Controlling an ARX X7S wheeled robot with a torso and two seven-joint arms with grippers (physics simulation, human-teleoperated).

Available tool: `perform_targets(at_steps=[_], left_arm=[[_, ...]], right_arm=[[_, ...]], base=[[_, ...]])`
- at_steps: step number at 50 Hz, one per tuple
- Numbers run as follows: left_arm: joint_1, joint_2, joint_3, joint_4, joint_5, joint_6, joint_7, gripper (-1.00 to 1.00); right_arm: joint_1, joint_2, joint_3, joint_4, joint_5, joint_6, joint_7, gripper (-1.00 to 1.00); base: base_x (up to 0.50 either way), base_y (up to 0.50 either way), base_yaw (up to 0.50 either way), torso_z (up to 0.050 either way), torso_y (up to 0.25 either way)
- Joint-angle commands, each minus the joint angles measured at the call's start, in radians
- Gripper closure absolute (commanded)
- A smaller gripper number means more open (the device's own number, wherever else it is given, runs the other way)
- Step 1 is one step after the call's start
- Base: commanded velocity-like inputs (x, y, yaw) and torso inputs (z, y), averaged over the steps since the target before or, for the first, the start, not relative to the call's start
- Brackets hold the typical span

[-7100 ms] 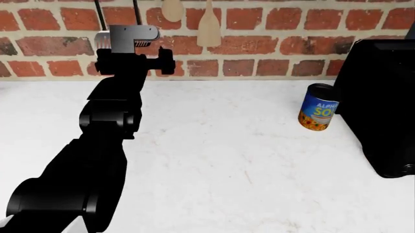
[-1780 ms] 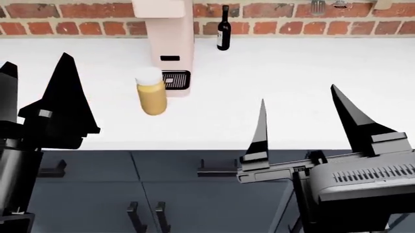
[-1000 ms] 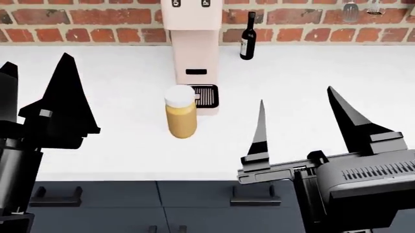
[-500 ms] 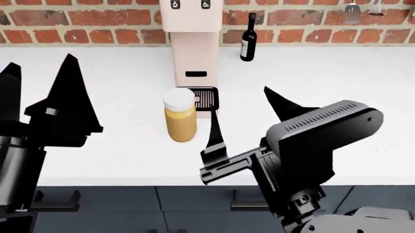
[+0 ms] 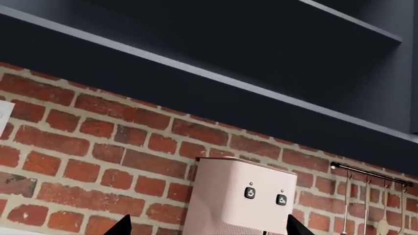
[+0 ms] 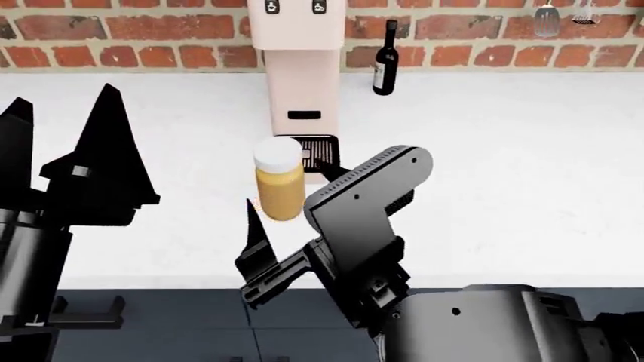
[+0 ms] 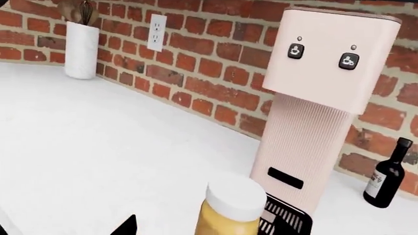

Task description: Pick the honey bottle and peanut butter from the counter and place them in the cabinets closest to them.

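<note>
One jar (image 6: 279, 183) stands upright just beyond the right gripper (image 6: 292, 215), whose jaws are spread and empty. Left gripper (image 6: 60, 143), open and empty, is farther.

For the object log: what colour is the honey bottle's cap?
White cap on the amber honey bottle; clearest in the head view.

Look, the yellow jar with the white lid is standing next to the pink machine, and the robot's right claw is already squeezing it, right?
Not quite. The jar does stand beside the pink machine, but the right gripper is open and not touching it. The head view shows this.
</note>
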State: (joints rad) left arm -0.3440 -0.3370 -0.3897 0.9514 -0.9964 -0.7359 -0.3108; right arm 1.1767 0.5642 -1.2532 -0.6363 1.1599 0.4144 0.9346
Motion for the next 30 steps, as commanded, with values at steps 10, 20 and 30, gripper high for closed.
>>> perform_targets(at_steps=[10, 20, 30], left_arm=[[0.007, -0.012, 0.010, 0.000, -0.003, 0.017, -0.007, -1.00], [0.009, -0.016, 0.020, -0.001, -0.002, 0.022, -0.011, -1.00], [0.011, -0.020, 0.030, -0.006, 0.000, 0.029, -0.011, -1.00]], right_arm=[[-0.017, -0.085, -0.036, 0.175, -0.010, -0.003, -0.122, -1.00], [-0.029, -0.077, -0.023, 0.218, -0.021, -0.025, -0.133, -1.00], [-0.030, -0.056, -0.003, 0.216, -0.015, -0.032, -0.110, -1.00]], base=[[0.00, 0.00, 0.00, 0.000, 0.000], [0.00, 0.00, 0.00, 0.000, 0.000], [0.00, 0.00, 0.00, 0.000, 0.000]])
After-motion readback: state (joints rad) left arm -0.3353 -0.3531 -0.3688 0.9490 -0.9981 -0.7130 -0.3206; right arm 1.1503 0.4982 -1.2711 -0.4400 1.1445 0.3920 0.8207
